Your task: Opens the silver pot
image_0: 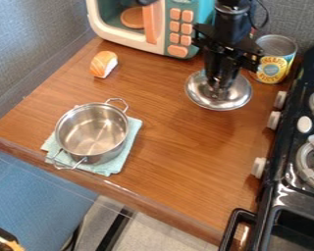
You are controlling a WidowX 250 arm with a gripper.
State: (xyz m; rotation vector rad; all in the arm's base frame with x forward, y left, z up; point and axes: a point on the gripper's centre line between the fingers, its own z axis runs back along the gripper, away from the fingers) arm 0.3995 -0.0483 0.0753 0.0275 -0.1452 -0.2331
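Since the silver pot (94, 130) stands with its mouth bare, the opening itself looks done, and the step in hand is setting the lid (202, 95) aside. The pot sits upright on a folded pale-teal cloth (133, 135), its inside showing and its two wire handles clear. Up and to the right of the pot, well apart from it, the lid lies roughly level under the black two-finger hand (219, 87), which hangs down over its middle. Whether the hand is open or has hold of the lid's knob, I cannot tell; nor can I tell if the lid rests fully on the wooden worktop (170, 139) or just above it.

The next move, as I judge it, calls for making sure the lid is flat on the wood, then letting go if it is gripped, and rising straight up. A sideways pull while leaving could drag or tip the lid. Care is also due on the side away from the pot, where a tin can (275, 61) stands close beside the lid and could be nudged.
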